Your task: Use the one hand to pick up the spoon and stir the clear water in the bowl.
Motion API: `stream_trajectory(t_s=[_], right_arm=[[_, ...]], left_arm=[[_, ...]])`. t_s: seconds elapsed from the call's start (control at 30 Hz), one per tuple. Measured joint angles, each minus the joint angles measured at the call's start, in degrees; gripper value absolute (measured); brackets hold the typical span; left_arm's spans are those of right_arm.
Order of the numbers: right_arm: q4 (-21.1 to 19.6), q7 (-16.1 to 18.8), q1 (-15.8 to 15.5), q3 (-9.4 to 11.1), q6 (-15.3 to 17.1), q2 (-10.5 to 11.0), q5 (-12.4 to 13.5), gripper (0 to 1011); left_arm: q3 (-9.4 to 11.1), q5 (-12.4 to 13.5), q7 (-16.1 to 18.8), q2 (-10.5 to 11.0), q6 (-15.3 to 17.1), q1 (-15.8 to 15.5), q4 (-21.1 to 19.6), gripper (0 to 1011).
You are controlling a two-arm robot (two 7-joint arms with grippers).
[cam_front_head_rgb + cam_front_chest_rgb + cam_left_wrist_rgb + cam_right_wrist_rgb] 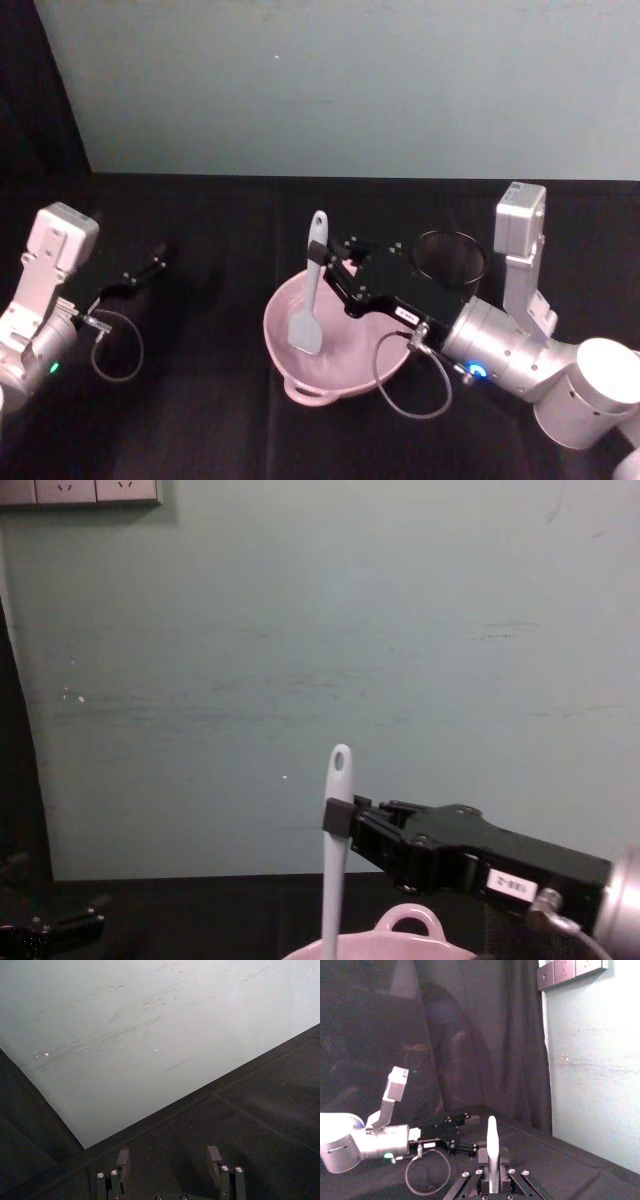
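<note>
Reaching in from lower right of head view: right gripper (pixel 322 256), over bowl (pixel 270 325) at lower centre. Pinching spoon (pixel 305 330) between jaws high on handle, just under oval hole. Holding it near upright, blade down inside bowl, likely to keep jaws clear of water and leave blade free to sweep. Cannot make out water itself. Judging stir underway or about to start. Close beside gripper body, right of centre: black mesh cup (pixel 450 262); worth avoiding. Parked at left over bench (pixel 200 400): left gripper (pixel 160 256), jaws spread, holding nothing.
</note>
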Motion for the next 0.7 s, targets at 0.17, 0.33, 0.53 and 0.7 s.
stream_trajectory(t_s=[0.17,0.33,0.53,0.7], right_arm=[[4.6,0.9,2.5,-0.2,-2.4,-2.2,0.3,124],[9.3,1.3,4.7,0.4,-4.7,-4.0,0.6,124],[13.3,0.8,6.6,1.7,-7.0,-5.3,0.0,124],[13.6,-0.6,6.8,2.6,-7.7,-5.3,-1.4,124]], left_arm=[[0.0,0.0,0.0,0.0,0.0,0.0,0.0,1005],[0.0,0.0,0.0,0.0,0.0,0.0,0.0,1005],[0.0,0.0,0.0,0.0,0.0,0.0,0.0,1005],[0.0,0.0,0.0,0.0,0.0,0.0,0.0,1005]])
